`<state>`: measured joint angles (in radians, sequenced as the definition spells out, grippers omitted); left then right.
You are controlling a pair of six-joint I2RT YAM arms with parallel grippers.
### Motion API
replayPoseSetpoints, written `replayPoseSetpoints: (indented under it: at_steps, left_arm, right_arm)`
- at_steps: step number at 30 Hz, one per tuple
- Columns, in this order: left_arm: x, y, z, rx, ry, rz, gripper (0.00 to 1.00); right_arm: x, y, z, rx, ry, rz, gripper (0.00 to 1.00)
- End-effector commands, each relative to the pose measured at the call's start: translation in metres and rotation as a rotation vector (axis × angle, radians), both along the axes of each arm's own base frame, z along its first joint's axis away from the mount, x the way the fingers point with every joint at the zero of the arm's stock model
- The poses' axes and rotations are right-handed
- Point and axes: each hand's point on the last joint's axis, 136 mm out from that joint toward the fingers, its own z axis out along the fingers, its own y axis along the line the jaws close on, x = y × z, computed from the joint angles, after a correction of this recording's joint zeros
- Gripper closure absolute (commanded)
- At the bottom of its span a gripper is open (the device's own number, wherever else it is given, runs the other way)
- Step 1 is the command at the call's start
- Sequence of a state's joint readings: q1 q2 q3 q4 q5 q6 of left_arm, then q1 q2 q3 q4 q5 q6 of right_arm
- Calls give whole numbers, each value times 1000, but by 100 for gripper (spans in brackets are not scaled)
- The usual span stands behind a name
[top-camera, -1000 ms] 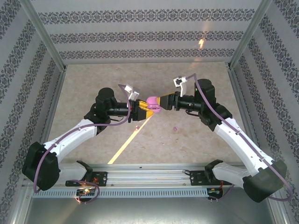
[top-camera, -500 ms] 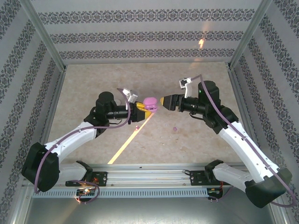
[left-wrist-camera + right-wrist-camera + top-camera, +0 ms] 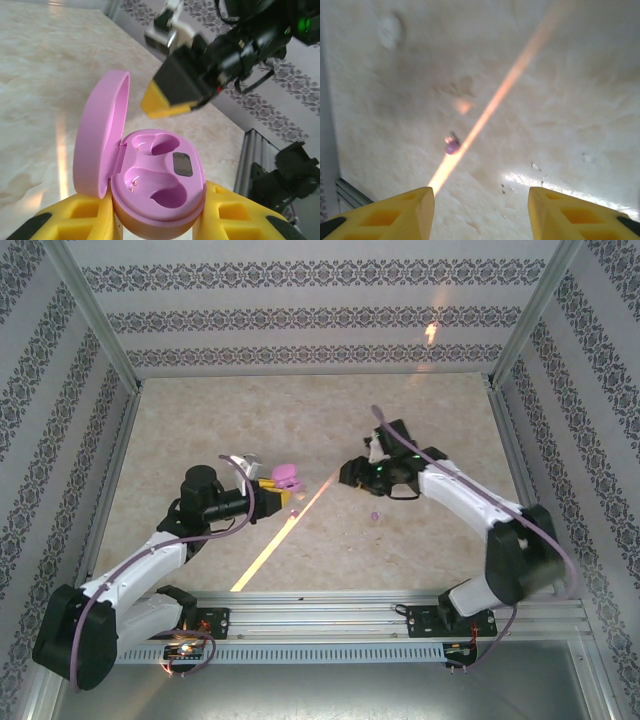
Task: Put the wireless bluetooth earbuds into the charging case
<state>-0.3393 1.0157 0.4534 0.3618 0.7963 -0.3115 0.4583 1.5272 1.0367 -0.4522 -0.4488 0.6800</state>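
Between the yellow fingers point(image 3: 75, 220) of the left tool point(image 3: 157, 220) sits a pink oval plastic charging case point(image 3: 160, 185), gripped at its base from both sides, so this tool is closed on the case. The case's lid point(image 3: 100, 135) is hinged up on the left side in the left wrist view. Both moulded sockets inside are empty, with small metal contacts showing in each, and a small dark grey panel point(image 3: 182, 164) sits on the right between them. From above, the left tool holds the case over the beige marbled desk point(image 3: 200, 410), left of centre.

Beyond the case in the left wrist view, the right tool point(image 3: 480, 210) shows as a black body tipped with yellow, apart from the case. Its two yellow fingers stand wide apart with nothing between them, so it is open and holds nothing. It points down at the desk from right of centre.

Ahead of its fingers, one tiny purple earbud point(image 3: 451, 146) lies on the desk, touching the left edge of an orange streak of light point(image 3: 510, 85) that runs diagonally across the surface. A second purple earbud point(image 3: 374, 515) lies on the desk on the near side of the right tool, right of the streak and well apart from the case.

Grey patterned walls point(image 3: 320, 320) close the desk on the left, right and far sides. A metal rail point(image 3: 320, 605) carrying both arm bases runs along the near edge.
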Motion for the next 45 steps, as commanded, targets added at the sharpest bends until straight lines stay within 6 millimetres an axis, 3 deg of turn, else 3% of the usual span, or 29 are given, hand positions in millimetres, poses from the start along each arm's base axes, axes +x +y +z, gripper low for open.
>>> replayPoseSetpoints:
  at_steps: [1, 6, 8, 14, 21, 26, 33, 45]
  left_arm:
    - [-1, 19, -6, 53, -27, 82, 95]
    - [-6, 42, -10, 145, -42, 178, 95]
    - [-9, 49, -10, 187, -50, 200, 95]
    - [-19, 59, -2, 223, -84, 234, 95]
    - [-22, 61, 0, 221, -99, 241, 95]
    - [-24, 61, 1, 213, -98, 236, 95]
    - [-25, 60, 1, 198, -93, 234, 95]
    - [-24, 57, 0, 184, -90, 226, 95]
  right_arm:
    - [-10, 41, -13, 3, 52, 62, 50]
    - [-27, 105, -39, -17, 101, 192, 64]
    - [-31, 121, -46, -26, 111, 222, 69]
    - [-37, 148, -55, -39, 109, 254, 76]
    - [-40, 169, -65, -38, 115, 295, 76]
    - [-40, 171, -81, -80, 128, 314, 75]
    - [-42, 152, -94, -226, 124, 349, 74]
    - [-45, 115, -88, -319, 117, 338, 73]
